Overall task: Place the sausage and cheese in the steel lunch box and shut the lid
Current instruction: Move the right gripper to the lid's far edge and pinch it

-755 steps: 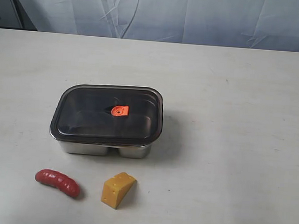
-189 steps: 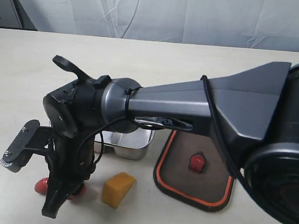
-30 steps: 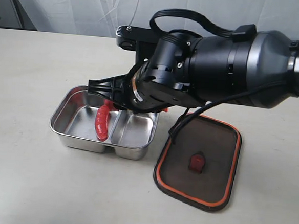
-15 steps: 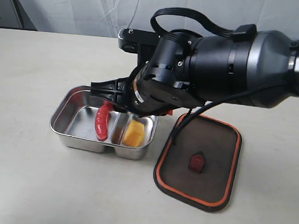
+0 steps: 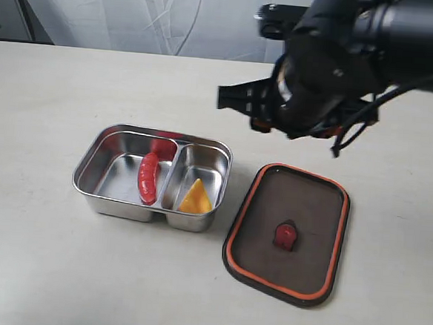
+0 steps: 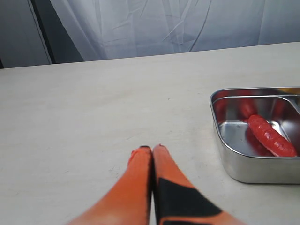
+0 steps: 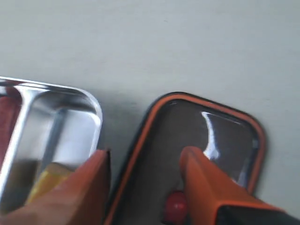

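Inside the box (image 5: 82, 177) both foods are set: sausage (image 5: 148, 178) in the left compartment, lying along the divider; cheese (image 5: 195, 198) in the right one, on the floor. Box is open, so the lid (image 5: 314, 206) lies just beside it on the right, seal side up, orange rim showing, valve (image 5: 285, 235) at centre. Only closing looks left. Right gripper (image 7: 145, 157) hangs above where box and lid meet, fingers spread, nothing between them, probably lined up for the lid. Left gripper (image 6: 151, 149) is pressed together, empty, well above bare table by the box's sausage end, seemingly parked clear. Table (image 5: 38, 269) pale, matte, faintly speckled. Wrinkled white sheet (image 5: 138, 12) behind; dark strip (image 5: 23, 11) far left.
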### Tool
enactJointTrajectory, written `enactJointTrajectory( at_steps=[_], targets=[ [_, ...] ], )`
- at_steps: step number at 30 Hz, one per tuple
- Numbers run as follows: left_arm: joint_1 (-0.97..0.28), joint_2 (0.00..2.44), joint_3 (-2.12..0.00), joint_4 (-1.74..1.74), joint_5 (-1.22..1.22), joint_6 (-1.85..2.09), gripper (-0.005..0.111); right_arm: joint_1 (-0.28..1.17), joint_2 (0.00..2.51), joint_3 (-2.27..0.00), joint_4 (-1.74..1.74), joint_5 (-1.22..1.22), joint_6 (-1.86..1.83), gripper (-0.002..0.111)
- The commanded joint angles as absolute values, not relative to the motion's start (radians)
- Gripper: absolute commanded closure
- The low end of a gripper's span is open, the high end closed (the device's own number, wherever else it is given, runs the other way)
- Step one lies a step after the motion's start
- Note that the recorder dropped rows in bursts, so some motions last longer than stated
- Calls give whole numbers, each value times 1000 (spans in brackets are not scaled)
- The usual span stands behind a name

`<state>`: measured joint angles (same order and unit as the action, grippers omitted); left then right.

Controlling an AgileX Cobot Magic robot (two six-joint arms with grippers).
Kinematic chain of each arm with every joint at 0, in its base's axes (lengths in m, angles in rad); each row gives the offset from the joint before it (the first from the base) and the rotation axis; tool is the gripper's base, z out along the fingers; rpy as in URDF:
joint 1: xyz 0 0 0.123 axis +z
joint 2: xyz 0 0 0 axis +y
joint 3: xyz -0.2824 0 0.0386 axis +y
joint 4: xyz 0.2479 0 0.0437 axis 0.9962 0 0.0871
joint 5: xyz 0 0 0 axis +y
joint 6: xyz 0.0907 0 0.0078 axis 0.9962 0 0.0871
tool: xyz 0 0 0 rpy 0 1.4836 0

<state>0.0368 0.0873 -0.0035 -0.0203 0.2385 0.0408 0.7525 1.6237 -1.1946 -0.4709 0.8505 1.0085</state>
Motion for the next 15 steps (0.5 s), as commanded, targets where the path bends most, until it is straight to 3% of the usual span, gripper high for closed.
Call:
enactJointTrajectory(
  at_steps=[1, 7, 15],
  targets=[
    [37, 81, 0, -17, 239, 40, 106, 577, 1591, -1192, -256, 925, 698, 61],
    [37, 81, 0, -17, 239, 40, 106, 375, 1647, -1192, -78, 922, 309, 61],
    [37, 81, 0, -17, 239, 40, 106, 239, 1777, -1192, -76, 850, -78, 61]
  ],
)
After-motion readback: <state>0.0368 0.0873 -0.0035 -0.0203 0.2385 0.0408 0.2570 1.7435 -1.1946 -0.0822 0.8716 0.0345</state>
